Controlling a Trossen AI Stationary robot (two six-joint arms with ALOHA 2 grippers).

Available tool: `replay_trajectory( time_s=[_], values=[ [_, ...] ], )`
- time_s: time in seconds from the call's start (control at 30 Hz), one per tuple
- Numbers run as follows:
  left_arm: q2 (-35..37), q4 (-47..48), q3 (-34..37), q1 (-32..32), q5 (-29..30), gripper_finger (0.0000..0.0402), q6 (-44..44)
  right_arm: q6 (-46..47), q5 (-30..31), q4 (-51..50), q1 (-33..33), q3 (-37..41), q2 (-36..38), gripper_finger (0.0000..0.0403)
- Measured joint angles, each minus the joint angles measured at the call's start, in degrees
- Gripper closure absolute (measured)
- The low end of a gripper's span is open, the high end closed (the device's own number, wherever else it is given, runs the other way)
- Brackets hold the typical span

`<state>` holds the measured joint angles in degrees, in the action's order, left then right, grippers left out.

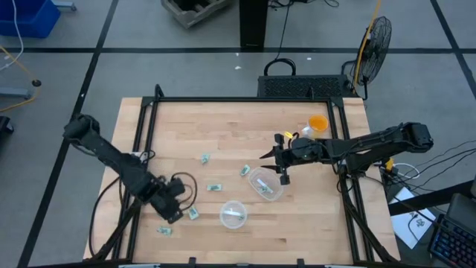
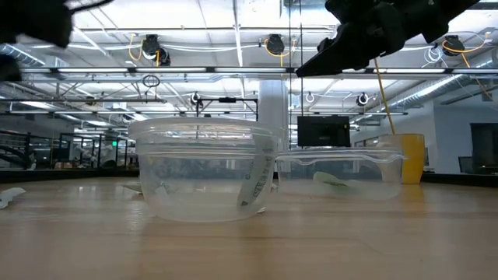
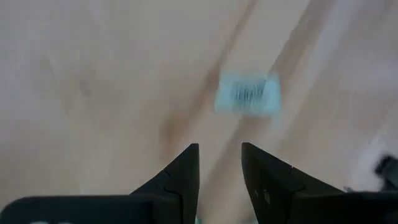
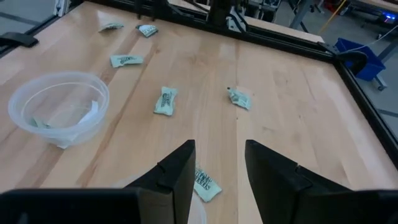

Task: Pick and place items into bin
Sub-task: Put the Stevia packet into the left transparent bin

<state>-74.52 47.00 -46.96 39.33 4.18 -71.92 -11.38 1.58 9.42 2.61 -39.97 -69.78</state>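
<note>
While left gripper (image 3: 219, 163) hovers parted | wrapped piece (image 3: 247, 93) lies just ahead, untouched

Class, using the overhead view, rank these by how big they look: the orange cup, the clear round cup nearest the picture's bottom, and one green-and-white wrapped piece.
1. clear round cup
2. orange cup, somewhat smaller
3. wrapped piece, by far the smallest
</note>
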Motion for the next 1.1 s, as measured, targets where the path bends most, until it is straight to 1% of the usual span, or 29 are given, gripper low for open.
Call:
replay_trajectory(
  time_s=[0.07,0.17,0.3,0.37,0.5,0.6,0.7,0.8,0.97,1.1],
  values=[
    [-1.9,-2.7,0.7,2.1,-5.0,0.0277,-3.4,-0.1,0.0,-0.1,0.0,0.0,0.0,0.0271],
    [-5.2,-3.0,1.0,4.6,-10.8,0.0277,-3.6,-1.7,-0.1,-0.1,0.0,0.0,0.0,0.0271],
    [-8.7,-3.2,1.0,6.5,-16.2,0.0277,-1.4,-4.0,-0.1,0.9,0.0,0.0,0.0,0.0271],
    [-10.2,-2.9,1.0,7.5,-17.6,0.0277,0.2,-4.4,-0.1,2.5,0.0,0.0,0.0,0.0271],
    [-12.1,-1.6,1.0,9.6,-17.9,0.0277,6.4,-5.6,-0.1,4.7,0.0,0.0,0.0,0.0271],
    [-12.8,1.5,1.0,10.5,-16.0,0.0277,8.4,-7.1,-0.1,6.9,0.0,0.0,0.0,0.0271],
    [-12.9,4.2,1.0,10.7,-14.5,0.0277,7.2,-7.5,-0.1,9.0,0.0,0.0,0.0,0.0271],
    [-12.9,6.0,1.0,10.7,-14.3,0.0277,5.3,-8.0,-0.1,10.1,0.0,0.0,0.0,0.0271],
    [-12.9,6.5,1.0,10.7,-13.6,0.0277,5.6,-9.3,-0.1,10.1,0.0,0.0,0.0,0.0271],
    [-12.9,6.6,1.0,10.7,-9.1,0.0277,5.4,-9.3,-0.1,10.1,0.0,0.0,0.0,0.0271]
  ],
)
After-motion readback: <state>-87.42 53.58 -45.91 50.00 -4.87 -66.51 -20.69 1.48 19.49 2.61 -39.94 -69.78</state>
